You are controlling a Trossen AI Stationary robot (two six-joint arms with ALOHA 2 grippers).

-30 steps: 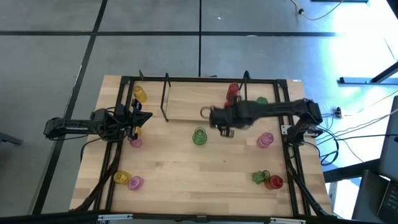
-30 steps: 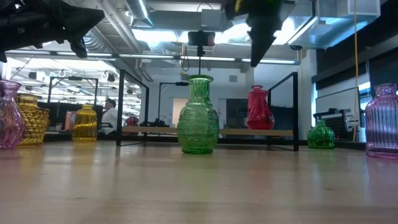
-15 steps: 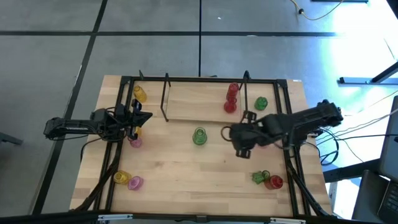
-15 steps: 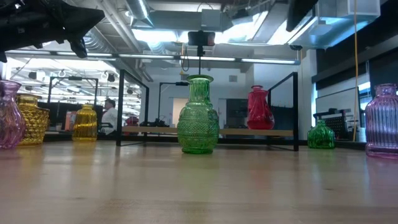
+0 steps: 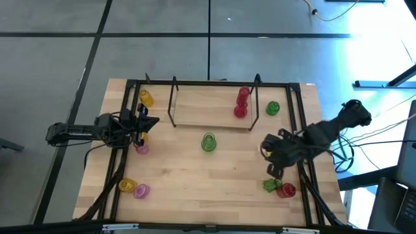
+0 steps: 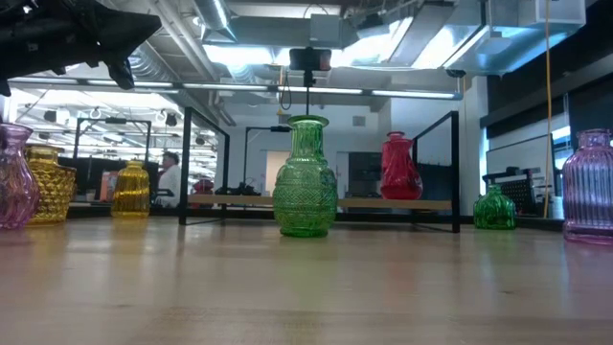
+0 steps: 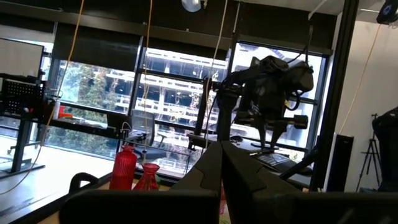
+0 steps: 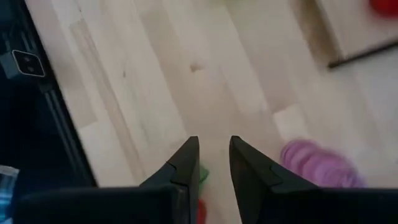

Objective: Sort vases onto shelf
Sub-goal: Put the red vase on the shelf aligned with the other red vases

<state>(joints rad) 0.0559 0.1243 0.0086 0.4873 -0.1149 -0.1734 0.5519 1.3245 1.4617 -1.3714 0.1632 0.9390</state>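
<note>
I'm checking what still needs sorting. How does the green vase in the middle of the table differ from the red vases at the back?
The green vase stands alone on the bare table, in front of the shelf; the red vases are a pair, close together on the shelf board near its right end. In the low view the green one is nearer the camera. Both are upright, ribbed, narrow-necked glass.

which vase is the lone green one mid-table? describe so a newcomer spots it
Start at the shelf along the table's far edge. Just in front of its board, near the table's centre, stands the green vase alone, upright, with bare wood all around. The other green vases sit near the right edge, the front one beside a red vase.
</note>
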